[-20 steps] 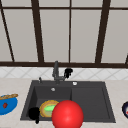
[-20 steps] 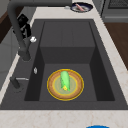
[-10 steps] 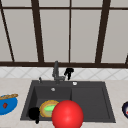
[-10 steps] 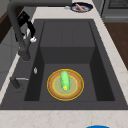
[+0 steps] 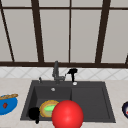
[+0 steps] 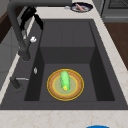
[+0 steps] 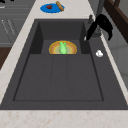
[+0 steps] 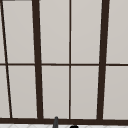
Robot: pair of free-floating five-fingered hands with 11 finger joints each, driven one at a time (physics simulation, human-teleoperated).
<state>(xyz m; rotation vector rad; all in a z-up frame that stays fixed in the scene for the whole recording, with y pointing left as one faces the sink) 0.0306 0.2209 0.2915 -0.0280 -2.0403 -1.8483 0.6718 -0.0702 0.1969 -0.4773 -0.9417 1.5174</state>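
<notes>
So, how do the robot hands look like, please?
Both are plain matte black, human-shaped, with slim fingers. They float free, with no arm, sleeve, cable or marking on them. The right robot hand shows by the faucet, the left robot hand at the sink's front corner.

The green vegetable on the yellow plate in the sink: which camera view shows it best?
The left side view: the green vegetable lies unobstructed, near the camera, on the yellow plate. The right side view shows it farther away, at the basin's far end. In the front view a red ball hides part of it.
</notes>
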